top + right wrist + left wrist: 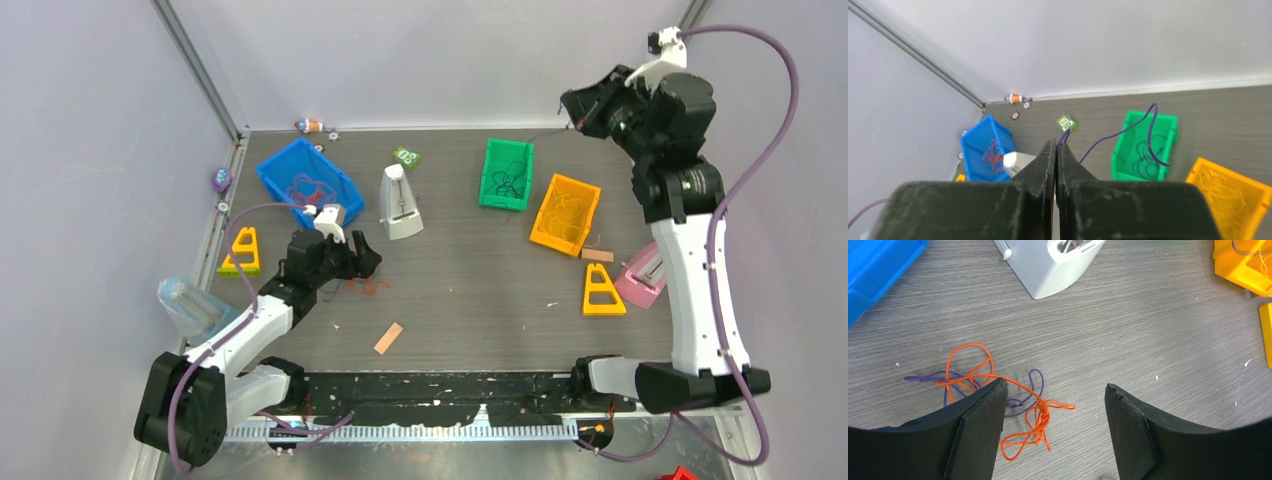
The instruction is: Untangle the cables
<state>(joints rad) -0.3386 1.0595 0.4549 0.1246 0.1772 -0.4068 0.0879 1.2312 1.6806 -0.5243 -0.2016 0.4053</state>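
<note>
Just in front of the white metronome (pixel 400 203), the orange-and-purple tangle (pixel 1039 412) lies on the table (pixel 1148 340); left gripper (pixel 1055 387) spread wide over it, holding nothing. Well right of the metronome, right gripper (pixel 1058 144) high, clenched on one purple cable (pixel 1120 132), apparently to hold it clear.

A cable tangle (pixel 1039 415) lies on the table (pixel 1148 330) under the left gripper (pixel 1055 385), metronome (pixel 1048 265) behind it, left bin (pixel 873 270) and right bin (pixel 1243 265) flanking
</note>
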